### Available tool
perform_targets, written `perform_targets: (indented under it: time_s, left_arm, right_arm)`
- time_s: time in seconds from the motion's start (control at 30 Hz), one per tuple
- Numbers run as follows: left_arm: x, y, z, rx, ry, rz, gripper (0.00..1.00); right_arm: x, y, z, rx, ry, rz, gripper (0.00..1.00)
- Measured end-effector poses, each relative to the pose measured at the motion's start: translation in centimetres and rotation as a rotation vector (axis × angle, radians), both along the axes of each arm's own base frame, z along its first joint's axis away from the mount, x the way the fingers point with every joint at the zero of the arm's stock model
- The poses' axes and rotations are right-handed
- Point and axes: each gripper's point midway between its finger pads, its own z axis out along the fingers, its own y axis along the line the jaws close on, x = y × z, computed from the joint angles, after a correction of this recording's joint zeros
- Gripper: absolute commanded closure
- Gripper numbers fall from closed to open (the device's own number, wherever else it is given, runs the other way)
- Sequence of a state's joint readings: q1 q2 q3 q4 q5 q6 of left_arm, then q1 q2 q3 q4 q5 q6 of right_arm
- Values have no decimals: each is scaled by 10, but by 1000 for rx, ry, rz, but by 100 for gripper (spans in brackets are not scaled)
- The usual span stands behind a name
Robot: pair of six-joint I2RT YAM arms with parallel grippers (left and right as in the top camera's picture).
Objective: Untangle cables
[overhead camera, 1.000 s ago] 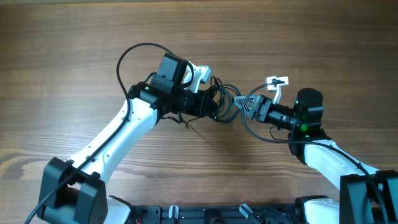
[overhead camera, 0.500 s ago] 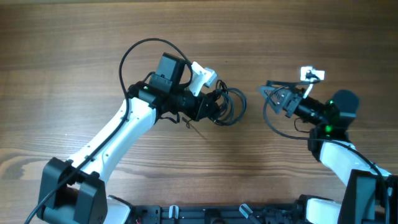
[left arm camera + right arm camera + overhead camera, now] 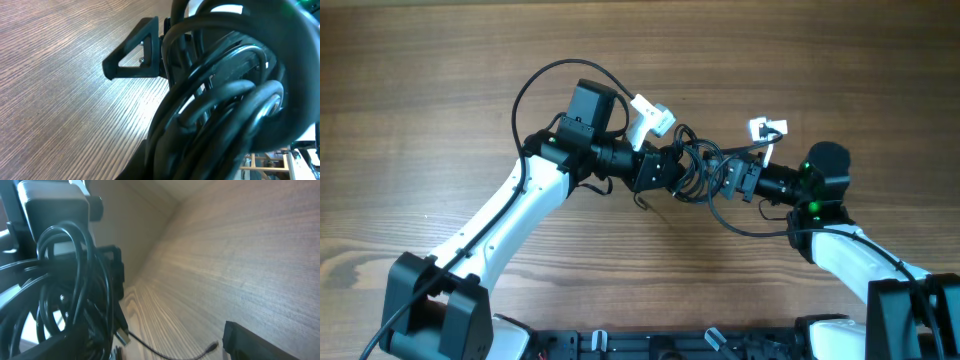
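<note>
Half a second back the two arms stood well apart over the wooden table (image 3: 440, 90). The left gripper (image 3: 675, 172) has since shifted a little to the right, carrying the cables (image 3: 702, 162) with it. The right gripper (image 3: 730, 180), which had drawn off to the right with bare wood between it and the bundle, has come back in and now sits against the bundle's right edge. That puts it close to where it was a full second ago. The cables sit between the two grippers, near the middle of the table, as one knotted bunch of thin black loops. They are not spread out into separate strands. The left gripper is clenched on the bunch at its left side. In the left wrist view the glossy black coils (image 3: 225, 110) crowd right up to the lens and overlap one another, with a black triangular finger (image 3: 132, 55) showing beyond them above the wood. In the right wrist view the same tangle (image 3: 65, 295) fills the left of the picture in tall narrow loops. One thin strand (image 3: 150, 349) trails out of it in the air above the table to a tiny plug end (image 3: 213, 344). The right gripper's jaws look parted. Only one finger (image 3: 260, 342) shows, low at the right, with the tangle off to the left.
</note>
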State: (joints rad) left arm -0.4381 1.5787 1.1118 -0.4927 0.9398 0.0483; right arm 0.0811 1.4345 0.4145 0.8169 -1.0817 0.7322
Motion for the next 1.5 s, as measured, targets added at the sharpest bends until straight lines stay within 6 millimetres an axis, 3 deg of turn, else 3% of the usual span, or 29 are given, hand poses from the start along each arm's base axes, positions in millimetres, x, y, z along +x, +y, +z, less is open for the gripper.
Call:
perform_targets:
  time_s: [0.7, 1.0, 1.1, 1.17, 1.2, 1.27, 1.3, 1.4, 1.5]
  left_arm:
    - [-1, 0, 1, -5, 3, -4, 96]
    - [-3, -1, 3, -19, 10, -15, 96]
    - [-3, -2, 3, -22, 11, -18, 96]
    - [-3, -2, 3, -21, 11, -17, 96]
    - [-2, -1, 2, -14, 10, -12, 96]
    - [3, 4, -6, 16, 13, 16, 96]
    - [6, 6, -12, 35, 17, 30, 96]
    - [7, 13, -26, 71, 62, 52, 96]
    - [5, 15, -18, 26, 82, 40, 96]
  right_arm:
    - [7, -1, 10, 55, 55, -42, 12]
    - [-7, 25, 14, 64, 52, 27, 14]
    - [-9, 30, 13, 62, 53, 34, 20]
    - [-7, 30, 8, 50, 70, 21, 34]
    - [-7, 29, 4, 40, 80, 15, 47]
    - [-1, 25, -11, 3, 144, -40, 84]
    - [1, 22, -20, -16, 181, -68, 96]
    - [15, 0, -48, -84, 289, -211, 96]
    - [35, -46, -76, -142, 384, -423, 96]
